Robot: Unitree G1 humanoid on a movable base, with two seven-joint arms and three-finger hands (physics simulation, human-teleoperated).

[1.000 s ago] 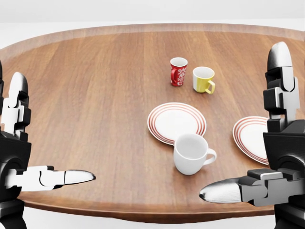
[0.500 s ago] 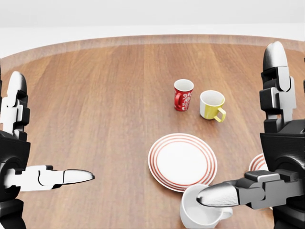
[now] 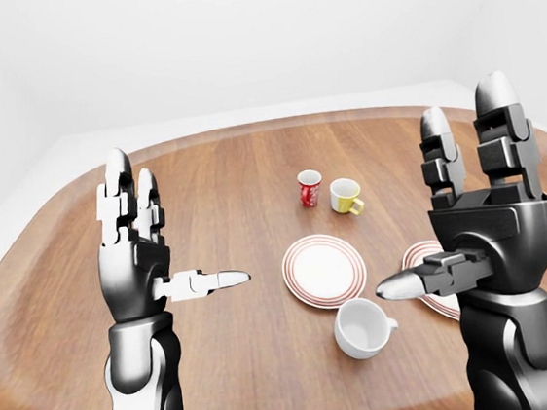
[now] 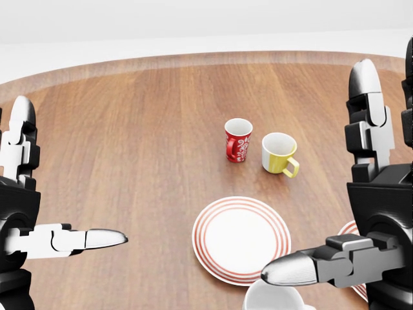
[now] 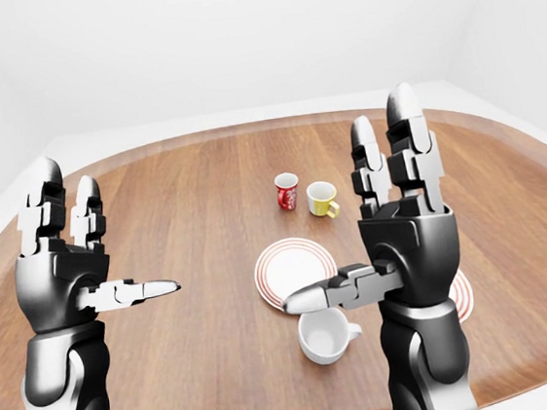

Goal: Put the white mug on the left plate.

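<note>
The white mug (image 3: 363,328) stands upright on the wooden table (image 3: 223,186), handle to the right, just below the left plate (image 3: 324,270), a white plate with red rings. In the head view only the white mug's rim (image 4: 274,298) shows at the bottom edge, under my right thumb. My left hand (image 3: 173,230) is raised at the left, fingers up and thumb pointing right, open and empty. My right hand (image 3: 429,193) is held up the same way, open, above and to the right of the mug, touching nothing.
A red patterned mug (image 4: 237,140) and a yellow mug (image 4: 279,154) stand side by side above the left plate. A second ringed plate (image 3: 419,266) lies at the right, mostly hidden behind my right hand. The table's near edge runs along the bottom of the eye views.
The camera has moved: the mugs and plates slid down in the head view, and the white mug is now at its bottom edge. Both hands keep their open pose.
</note>
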